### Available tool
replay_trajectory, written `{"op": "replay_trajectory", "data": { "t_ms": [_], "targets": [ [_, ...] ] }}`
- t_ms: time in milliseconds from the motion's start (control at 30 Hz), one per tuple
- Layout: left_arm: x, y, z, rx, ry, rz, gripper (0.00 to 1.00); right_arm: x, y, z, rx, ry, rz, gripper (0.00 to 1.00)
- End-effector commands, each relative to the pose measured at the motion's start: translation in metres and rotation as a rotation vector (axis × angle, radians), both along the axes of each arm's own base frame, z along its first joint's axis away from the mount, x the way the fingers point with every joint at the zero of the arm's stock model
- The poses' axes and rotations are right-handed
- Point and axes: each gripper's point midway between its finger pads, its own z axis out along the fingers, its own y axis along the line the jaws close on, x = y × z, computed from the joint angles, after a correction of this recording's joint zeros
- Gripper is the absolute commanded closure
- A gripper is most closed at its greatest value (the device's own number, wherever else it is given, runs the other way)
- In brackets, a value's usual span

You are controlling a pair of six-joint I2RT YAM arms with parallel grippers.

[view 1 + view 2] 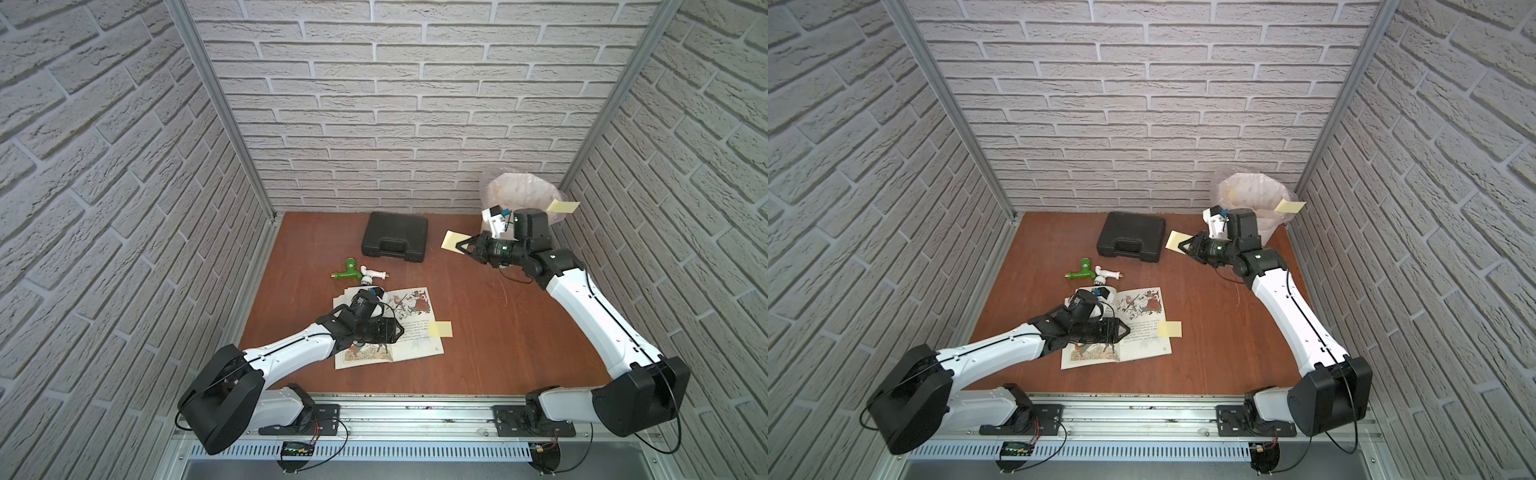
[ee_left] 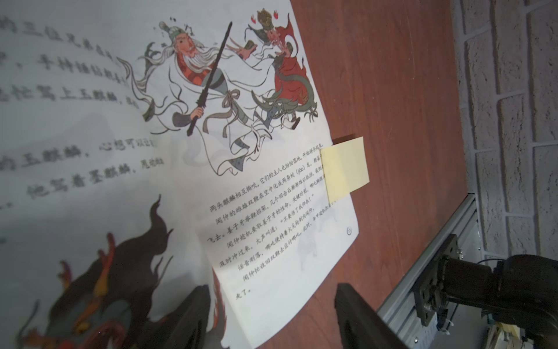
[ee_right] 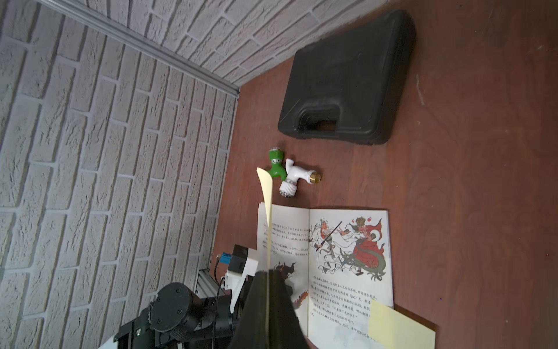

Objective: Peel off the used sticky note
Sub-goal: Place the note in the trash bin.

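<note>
My right gripper (image 1: 464,245) (image 1: 1185,245) (image 3: 268,273) is shut on a pale yellow sticky note (image 1: 452,240) (image 1: 1174,240) (image 3: 265,193). It holds the note in the air at the back right, clear of the open picture book (image 1: 415,347) (image 1: 1144,347) (image 3: 347,235). A second yellow sticky note (image 1: 440,329) (image 1: 1170,328) (image 2: 345,170) (image 3: 398,326) sticks to the outer edge of the book's right page. My left gripper (image 1: 400,331) (image 1: 1126,331) (image 2: 271,288) is open and lies low over the book (image 2: 271,241), near the fold. Nothing is between its fingers.
A black plastic case (image 1: 395,237) (image 1: 1129,237) (image 3: 347,78) lies at the back. A green tap (image 1: 348,270) (image 3: 276,164) and a white tap (image 1: 374,275) (image 3: 297,175) lie behind the book. A bag-lined bin (image 1: 519,191) (image 1: 1250,191) stands in the back right corner, with another yellow note (image 1: 563,206) on its rim.
</note>
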Motion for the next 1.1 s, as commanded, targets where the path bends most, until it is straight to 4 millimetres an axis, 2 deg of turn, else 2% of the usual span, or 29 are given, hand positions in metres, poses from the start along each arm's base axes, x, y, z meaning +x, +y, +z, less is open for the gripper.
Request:
{"op": "replay_trajectory", "data": {
  "t_ms": [0, 233, 333, 733, 967, 1067],
  "targets": [
    [0.013, -0.013, 0.014, -0.038, -0.047, -0.032, 0.3, 0.003, -0.019, 0.036, 0.016, -0.082, -0.021, 0.95],
    [0.027, -0.029, 0.023, -0.051, -0.053, -0.069, 0.3, 0.036, -0.084, 0.075, 0.058, -0.145, -0.183, 0.96],
    [0.032, -0.035, 0.023, -0.055, -0.052, -0.08, 0.3, 0.051, -0.12, 0.082, 0.081, -0.145, -0.279, 0.96],
    [0.04, -0.043, 0.014, -0.071, -0.045, -0.087, 0.29, 0.105, -0.2, 0.071, 0.038, -0.086, -0.475, 0.91],
    [0.04, -0.043, 0.016, -0.075, -0.056, -0.086, 0.29, 0.124, -0.226, 0.057, -0.059, -0.018, -0.515, 0.85],
    [0.04, -0.042, 0.016, -0.073, -0.056, -0.085, 0.29, 0.128, -0.229, 0.053, -0.078, 0.005, -0.509, 0.75]
  ]
}}
